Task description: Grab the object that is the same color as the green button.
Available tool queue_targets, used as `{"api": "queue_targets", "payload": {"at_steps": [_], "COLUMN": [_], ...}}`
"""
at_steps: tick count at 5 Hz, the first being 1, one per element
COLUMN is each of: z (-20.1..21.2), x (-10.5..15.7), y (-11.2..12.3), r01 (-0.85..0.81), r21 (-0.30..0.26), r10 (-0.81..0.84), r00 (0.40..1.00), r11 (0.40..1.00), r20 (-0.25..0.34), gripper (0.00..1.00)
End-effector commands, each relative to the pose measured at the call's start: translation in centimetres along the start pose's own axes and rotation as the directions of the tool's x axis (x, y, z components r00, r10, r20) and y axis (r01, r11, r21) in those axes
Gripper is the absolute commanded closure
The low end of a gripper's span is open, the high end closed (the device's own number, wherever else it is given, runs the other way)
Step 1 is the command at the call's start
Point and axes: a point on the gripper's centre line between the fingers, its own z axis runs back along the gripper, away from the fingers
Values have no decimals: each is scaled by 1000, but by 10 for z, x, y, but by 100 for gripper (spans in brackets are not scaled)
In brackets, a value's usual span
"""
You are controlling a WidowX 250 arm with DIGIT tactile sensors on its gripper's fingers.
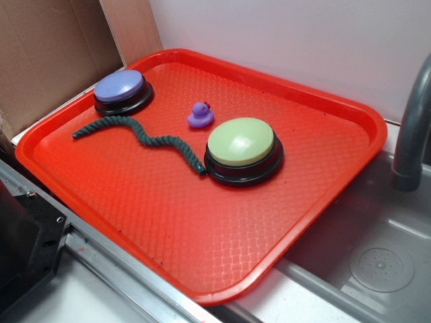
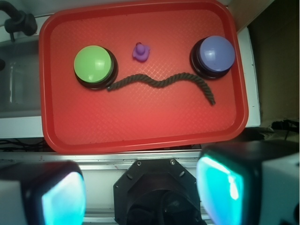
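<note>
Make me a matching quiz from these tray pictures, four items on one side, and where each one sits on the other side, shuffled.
Items:
1. green button
2. purple button
3. rubber duck
4. green rope

Places:
A. lies stretched from one button to the other
B. near the tray corner by the cardboard
C. alone between the buttons, touching nothing
D. near the tray's middle, one rope end at its base

Pairs: 1-D, 2-B, 3-C, 4-A

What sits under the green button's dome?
The green button sits on a black base, which rests on the red tray. One rope end touches that base. The tray surface beneath it is covered.
</note>
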Motion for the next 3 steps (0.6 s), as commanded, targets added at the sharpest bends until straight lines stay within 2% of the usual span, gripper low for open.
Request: {"api": "queue_targets", "payload": {"at_steps": [1,2,3], "z": [0,-17,-42], "x": [0,17,34], "y": [0,6,21], "r01": [0,-182,-348], "r21": [0,0,13], "r10": [0,182,348], "r00": [1000,983,937], "r11": [1000,983,937], "r20": [0,6,41], "gripper": [0,0,0]}}
